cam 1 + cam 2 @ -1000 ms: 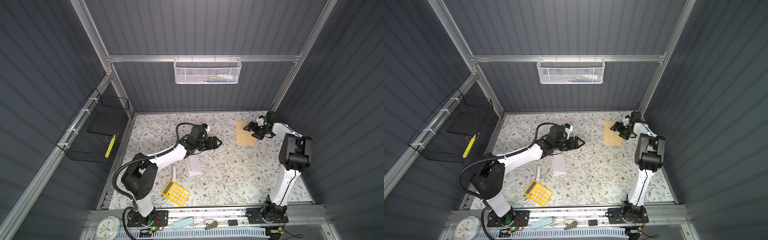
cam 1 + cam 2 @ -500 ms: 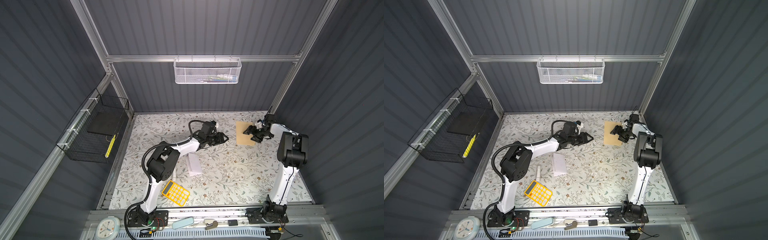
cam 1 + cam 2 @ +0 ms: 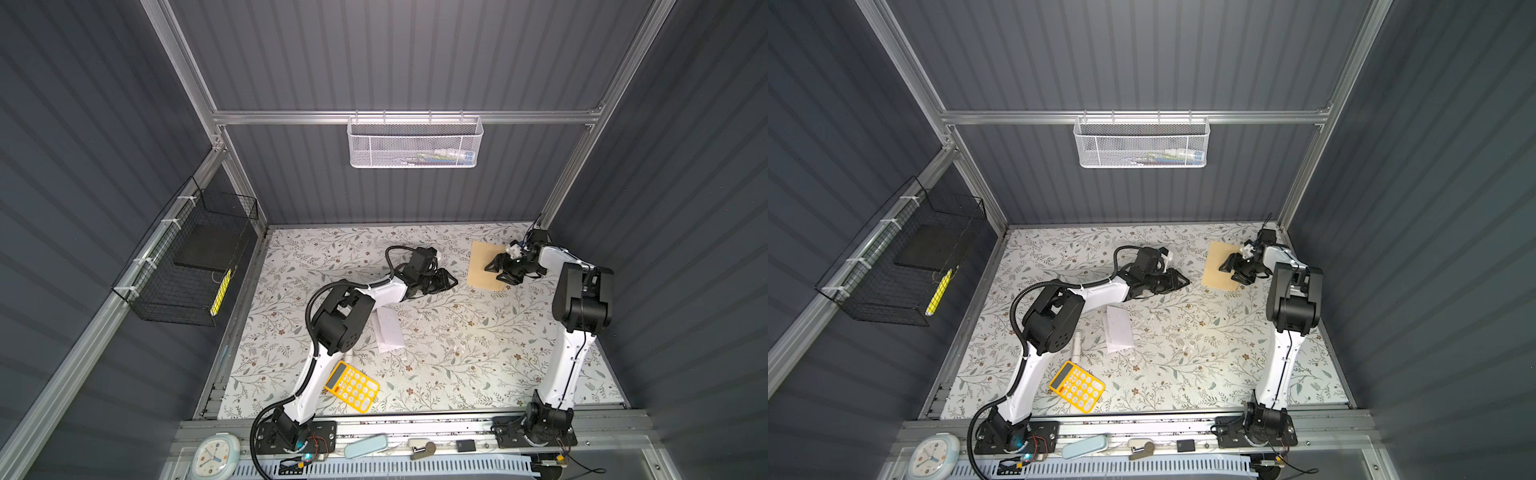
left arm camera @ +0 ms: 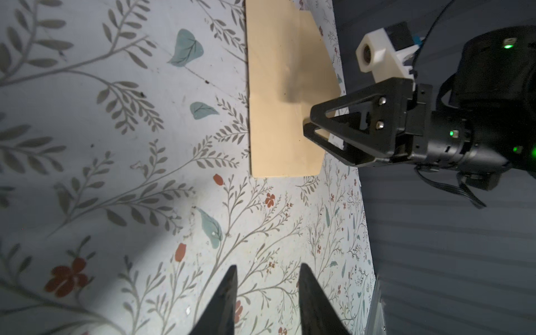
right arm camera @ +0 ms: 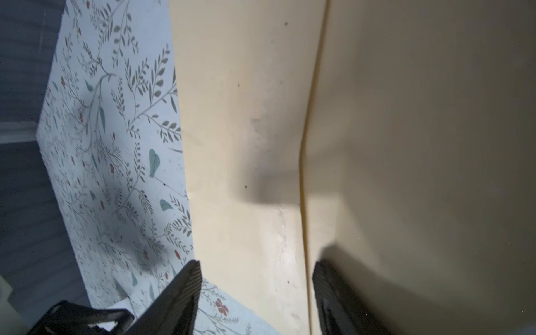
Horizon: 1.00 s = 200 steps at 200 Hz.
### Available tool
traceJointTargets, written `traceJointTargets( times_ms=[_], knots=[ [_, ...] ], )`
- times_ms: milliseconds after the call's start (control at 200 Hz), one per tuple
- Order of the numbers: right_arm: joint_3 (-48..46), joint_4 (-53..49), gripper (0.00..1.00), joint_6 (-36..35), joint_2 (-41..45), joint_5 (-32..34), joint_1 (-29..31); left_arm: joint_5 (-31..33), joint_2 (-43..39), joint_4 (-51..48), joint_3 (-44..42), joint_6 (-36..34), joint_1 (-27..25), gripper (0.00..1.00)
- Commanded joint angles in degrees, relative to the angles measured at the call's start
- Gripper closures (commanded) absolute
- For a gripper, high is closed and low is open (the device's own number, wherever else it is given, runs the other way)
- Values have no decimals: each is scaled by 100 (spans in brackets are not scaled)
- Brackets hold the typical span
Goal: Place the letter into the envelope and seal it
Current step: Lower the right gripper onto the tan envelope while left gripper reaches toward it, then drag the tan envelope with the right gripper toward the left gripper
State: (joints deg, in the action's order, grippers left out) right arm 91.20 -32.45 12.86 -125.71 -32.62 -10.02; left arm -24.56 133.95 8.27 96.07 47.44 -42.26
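Note:
The tan envelope (image 3: 482, 259) (image 3: 1217, 262) lies flat at the back right of the floral mat. My right gripper (image 3: 497, 273) (image 3: 1230, 270) (image 4: 308, 121) is over its right side, open. In the right wrist view the flap's edge (image 5: 304, 174) runs between the two fingers of that gripper (image 5: 256, 264), and neither finger presses on it. My left gripper (image 3: 455, 282) (image 3: 1187, 282) (image 4: 268, 268) hovers just left of the envelope (image 4: 278, 101), open and empty. The letter (image 3: 388, 330) (image 3: 1119, 328), a folded white sheet, lies mid-mat beside the left arm.
A yellow calculator (image 3: 352, 386) (image 3: 1076, 387) lies at the front left, with a white glue-stick tube (image 3: 1077, 343) just behind it. The back wall carries a white mesh basket (image 3: 415, 143), the left wall a black wire basket (image 3: 187, 262). The enclosure's corner post stands close behind my right gripper.
My left gripper has swung right across the mat toward the envelope and its jaws have narrowed. The right gripper has settled over the envelope's right side, jaws narrower too.

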Motion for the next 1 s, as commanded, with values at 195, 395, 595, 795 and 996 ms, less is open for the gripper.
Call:
traceJointTargets(
  times_ms=[195,395,595,795,996],
  knots=[
    [-215,-920,51,-467,186,769,434,-104,-315,66,-475,-136,194,72],
    [-325,-1161,63,-531,310,1039,681,-111,-879,154,-1261,-261,278,73],
    [-635,-1321,63,-655,550,1539,904,-102,-1462,236,-2112,-331,383,73],
    [-1245,-1428,60,-763,1026,2261,1380,-2,-2147,85,-2639,-480,497,73],
    [-1926,-1420,58,-741,1490,2421,2020,96,-2576,-149,-2928,-639,518,73]
  ],
)
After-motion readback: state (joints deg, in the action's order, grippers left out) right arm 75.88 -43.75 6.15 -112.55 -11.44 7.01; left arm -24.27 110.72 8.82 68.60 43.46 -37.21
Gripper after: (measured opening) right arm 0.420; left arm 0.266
